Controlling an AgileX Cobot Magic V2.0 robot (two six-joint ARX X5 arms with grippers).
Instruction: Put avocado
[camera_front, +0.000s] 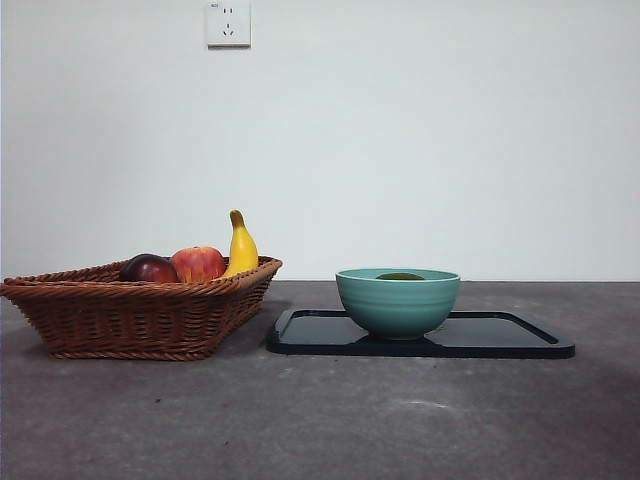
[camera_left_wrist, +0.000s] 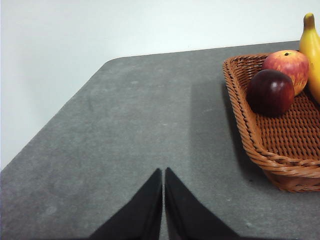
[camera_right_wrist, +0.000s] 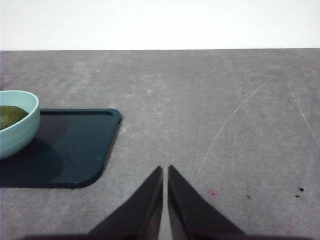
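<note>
Two tools: left tool (camera_left_wrist: 163, 200) and right tool (camera_right_wrist: 165, 200), both with jaws pressed together, holding nothing, parked above bare grey counter (camera_front: 320, 420).
Avocado location: dark green dull-skinned avocado (camera_front: 400, 276) sits inside the teal ribbed ceramic bowl (camera_front: 398, 302), which stands on the flat black rectangular tray (camera_front: 500, 335); only its top shows above the rim.
Step status: looks placed already; judging by both arms clear, what's left is retreat/hold.
Doing it well: keep both tools up and away from the bowl and the brown woven wicker basket (camera_front: 140, 315), no sweeping across the tray.
Avocado axis: can't tell; too little visible, seems to lie low and flat in the bowl.
Pointing: stem end hidden.
</note>
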